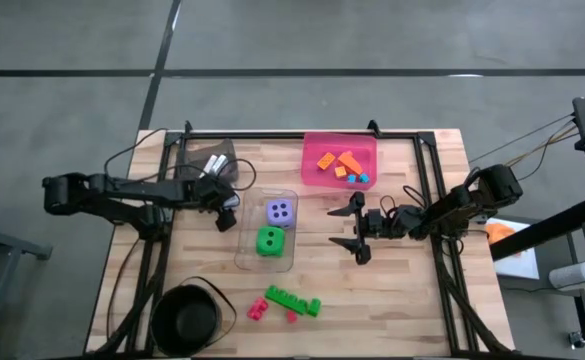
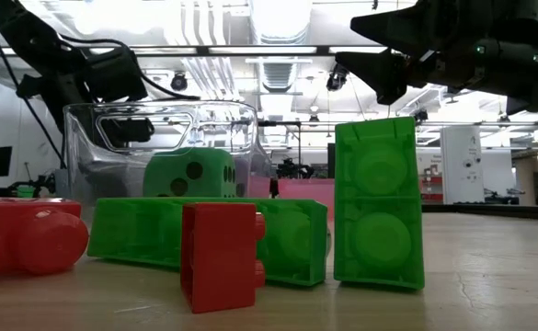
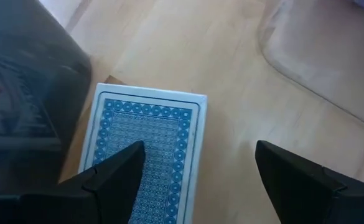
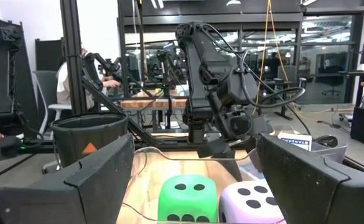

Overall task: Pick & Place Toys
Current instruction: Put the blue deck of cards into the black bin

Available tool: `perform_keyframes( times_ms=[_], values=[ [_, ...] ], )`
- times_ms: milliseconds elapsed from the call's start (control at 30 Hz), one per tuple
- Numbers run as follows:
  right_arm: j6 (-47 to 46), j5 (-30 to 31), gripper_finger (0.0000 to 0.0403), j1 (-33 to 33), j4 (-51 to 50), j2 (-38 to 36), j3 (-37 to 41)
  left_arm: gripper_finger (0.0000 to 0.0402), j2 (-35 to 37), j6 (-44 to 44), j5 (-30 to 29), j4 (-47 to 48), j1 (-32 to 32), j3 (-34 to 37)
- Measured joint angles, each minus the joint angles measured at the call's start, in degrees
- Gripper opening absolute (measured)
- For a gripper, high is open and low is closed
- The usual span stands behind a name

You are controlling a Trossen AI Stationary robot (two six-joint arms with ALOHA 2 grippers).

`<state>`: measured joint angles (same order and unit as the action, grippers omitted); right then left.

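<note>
Left gripper (image 1: 226,208) hangs just left of the clear bin (image 1: 244,256), its fingers spread wide and holding nothing. Only its wrist view tells what lies under it: a blue-backed card (image 3: 145,157) flat on the wood, with one finger (image 3: 110,180) over the card and the other over bare table. From above, the card is partly hidden by the arm, though a grey bin (image 1: 208,162) with small white pieces shows just beyond the gripper at the far left.

Inside the clear bin the high view shows a purple die (image 1: 281,211) on the far side and a green die (image 1: 270,241) on the near side. The low view gives only the green die (image 2: 190,175) through the bin wall. The right wrist view sees both dice side by side.

Near the table's front edge lie a black bowl (image 1: 186,318), two pink bricks (image 1: 258,309) and a row of green bricks (image 1: 290,299). The low view shows these close up: the green bricks (image 2: 209,237) lie flat behind one red-pink brick (image 2: 221,256), and one green piece stands on end.

At the far edge a pink bin (image 1: 318,182) holds orange bricks (image 1: 338,162) and teal bricks (image 1: 359,178), the bricks seen only from above.

Right gripper (image 1: 356,230) hovers right of the clear bin, jaws wide and empty, pointed at the dice.
</note>
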<state>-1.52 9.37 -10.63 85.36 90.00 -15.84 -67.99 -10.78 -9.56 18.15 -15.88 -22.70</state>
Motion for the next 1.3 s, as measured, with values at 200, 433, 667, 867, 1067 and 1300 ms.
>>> perform_keyframes(
  times_ms=[200,433,667,867,1067,1300],
  values=[
    [0.0,0.0,0.0336,0.0,-0.1,0.0,0.0,0.0307,0.2,0.0,7.1,0.3,0.2,-0.2],
    [0.0,0.0,0.0336,0.0,-0.4,0.0,0.0,0.0307,1.0,0.5,12.8,3.4,0.2,-2.1],
    [0.0,0.0,0.0336,0.0,-0.6,0.0,0.0,0.0307,2.2,4.3,7.3,10.3,0.3,-7.0],
    [0.0,0.0,0.0336,0.0,-0.6,0.0,0.0,0.0307,1.6,7.3,6.2,10.3,0.3,-7.8],
    [0.0,0.0,0.0336,0.0,-0.6,0.0,0.0,0.0307,1.3,8.0,5.0,10.7,0.3,-6.8],
    [0.0,0.0,0.0336,0.0,-0.6,0.0,-0.1,0.0307,1.4,10.1,5.0,10.8,0.3,-7.1]
  ],
)
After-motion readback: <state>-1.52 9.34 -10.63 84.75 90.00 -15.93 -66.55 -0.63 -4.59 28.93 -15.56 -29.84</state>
